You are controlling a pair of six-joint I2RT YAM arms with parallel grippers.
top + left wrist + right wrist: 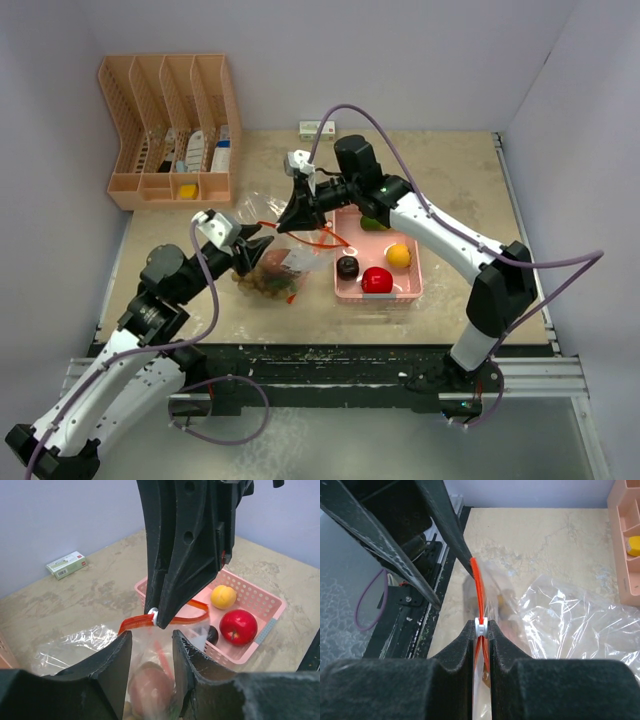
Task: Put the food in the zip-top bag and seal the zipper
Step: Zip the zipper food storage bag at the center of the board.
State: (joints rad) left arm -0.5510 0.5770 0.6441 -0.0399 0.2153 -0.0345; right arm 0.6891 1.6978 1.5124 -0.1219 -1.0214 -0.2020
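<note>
A clear zip-top bag (268,235) with an orange zipper strip (478,587) lies left of the pink basket (412,288). My right gripper (481,625) is shut on the white zipper slider (152,614), partway along the strip. My left gripper (150,641) is open, its fingers (112,662) either side of the bag just below the strip. In the bag are a reddish-brown ball (150,686) and a cluster of small tan balls (262,286). In the basket lie a red apple (377,280), a yellow lemon (398,255), a dark ball (347,266) and a green mango (372,223).
A peach desk organizer (170,130) stands at the back left. A small white and green box (67,564) lies by the back wall. The table's front edge with its black rail (320,352) runs close in front of the bag.
</note>
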